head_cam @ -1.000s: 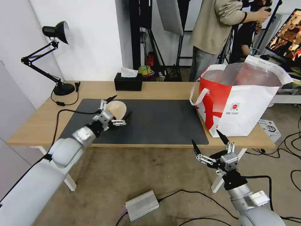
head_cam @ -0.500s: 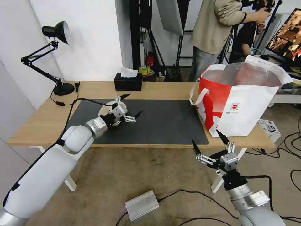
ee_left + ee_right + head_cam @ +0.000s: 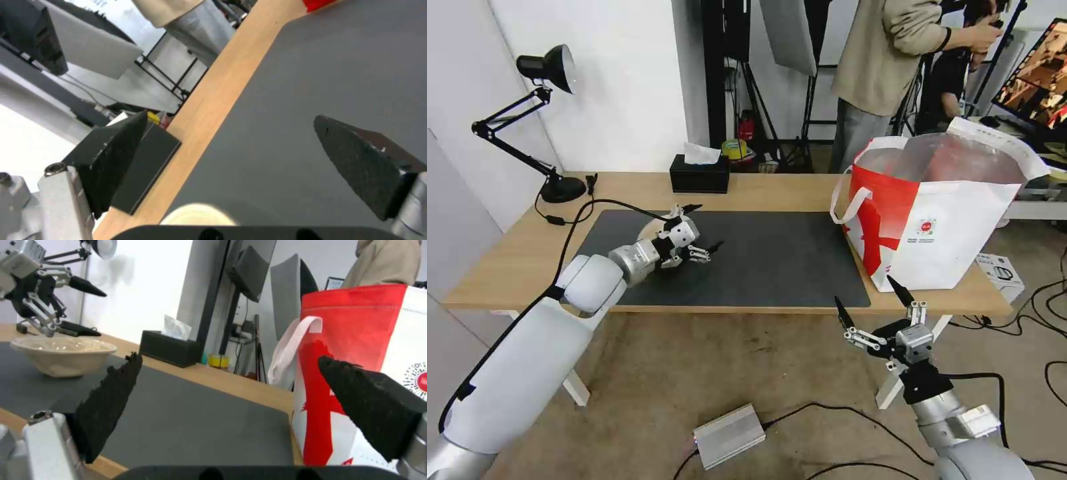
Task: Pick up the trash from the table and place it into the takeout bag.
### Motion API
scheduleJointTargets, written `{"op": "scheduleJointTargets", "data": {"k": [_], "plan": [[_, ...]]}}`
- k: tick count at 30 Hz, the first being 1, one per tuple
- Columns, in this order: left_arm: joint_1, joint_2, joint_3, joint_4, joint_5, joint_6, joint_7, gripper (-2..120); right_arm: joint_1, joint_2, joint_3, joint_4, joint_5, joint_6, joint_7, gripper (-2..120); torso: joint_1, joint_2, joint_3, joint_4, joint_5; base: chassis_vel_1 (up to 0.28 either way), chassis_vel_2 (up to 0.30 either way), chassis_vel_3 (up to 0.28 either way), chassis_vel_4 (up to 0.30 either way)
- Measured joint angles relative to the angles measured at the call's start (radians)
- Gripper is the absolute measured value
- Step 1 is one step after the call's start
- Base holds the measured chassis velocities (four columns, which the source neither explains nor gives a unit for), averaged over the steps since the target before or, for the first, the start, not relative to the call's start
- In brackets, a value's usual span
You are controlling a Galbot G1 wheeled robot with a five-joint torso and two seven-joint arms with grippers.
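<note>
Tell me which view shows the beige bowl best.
The right wrist view: the beige bowl sits in full side profile on the dark mat, with the open left gripper just above it. The head view has the left gripper covering most of the bowl; the left wrist view catches a blurred sliver of rim.

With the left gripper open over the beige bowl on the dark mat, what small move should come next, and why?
Probably lower the left gripper so its fingers straddle the rim of the shallow beige bowl, then close. In the right wrist view its open fingers hang just above the bowl, which rests on the dark grey mat. The right gripper waits open in front of the table edge, near the red-and-white takeout bag.
</note>
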Motion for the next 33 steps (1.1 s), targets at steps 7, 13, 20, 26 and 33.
{"op": "scheduleJointTargets", "data": {"k": [7,13,20,26,33], "plan": [[0.103,0.024,-0.095,-0.04,-0.004,0.0,0.001,100,0.0,0.0,0.0,0.0,0.0,0.0,0.0,100,0.0,0.0,0.0,0.0001,0.0,0.0,0.0,0.0,0.0],[0.163,0.032,-0.145,-0.056,-0.006,-0.012,0.003,100,0.0,0.0,0.0,0.0,0.0,0.0,0.0,100,0.0,0.0,0.0,0.0002,0.0,0.0,0.0,0.0,0.0],[0.245,0.035,-0.213,-0.07,-0.019,-0.045,0.004,100,0.0,0.0,0.0,0.0,0.0,0.0,0.0,100,0.0,0.0,0.0,0.0001,0.0,0.0,0.0,0.0,0.0],[0.27,0.032,-0.224,-0.075,-0.028,-0.052,0.004,100,0.0,0.0,0.0,0.0,0.0,0.0,0.0,100,0.0,0.0,0.0,0.0001,0.0,0.0,0.0,0.0,0.0],[0.289,0.029,-0.239,-0.085,-0.023,-0.051,0.01,100,0.0,0.0,0.0,0.0,0.0,0.0,0.0,100,0.0,0.0,0.0,0.0001,0.0,0.0,0.0,0.0,0.0]]}}
